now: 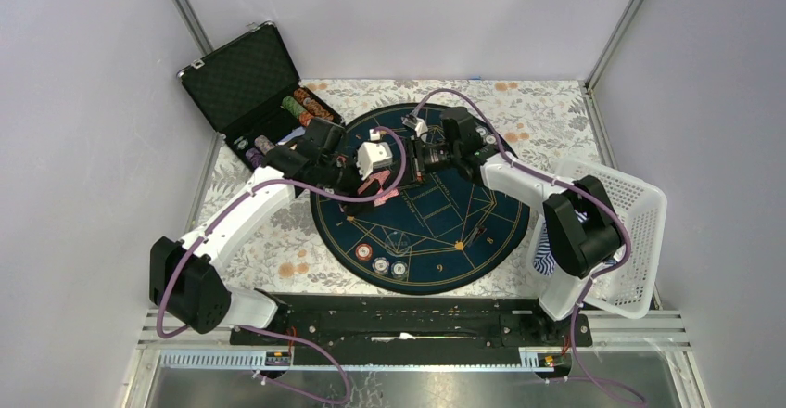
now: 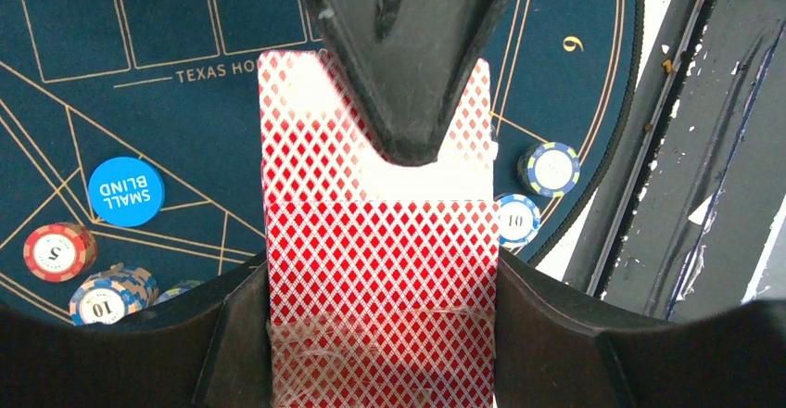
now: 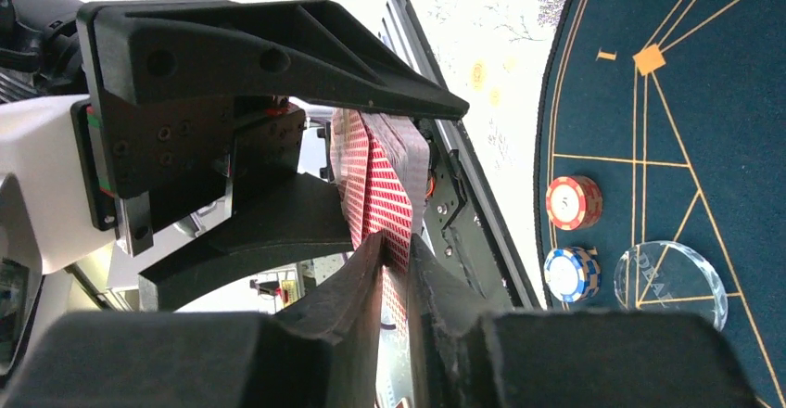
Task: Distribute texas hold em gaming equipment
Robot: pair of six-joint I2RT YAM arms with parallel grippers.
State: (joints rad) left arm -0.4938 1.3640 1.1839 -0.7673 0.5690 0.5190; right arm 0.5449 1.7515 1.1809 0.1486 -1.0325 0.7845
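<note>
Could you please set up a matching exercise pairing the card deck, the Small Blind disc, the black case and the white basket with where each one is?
1 red-backed cards
2 Small Blind disc
3 black case
4 white basket

A open, at the far left corner of the table
B flat on the blue mat
C at the table's right edge
D between the left fingers

Pairs: 1-D, 2-B, 3-A, 4-C

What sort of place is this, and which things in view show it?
Probably a robot test cell set up for poker: plain walls, a round card mat, an open chip case.
</note>
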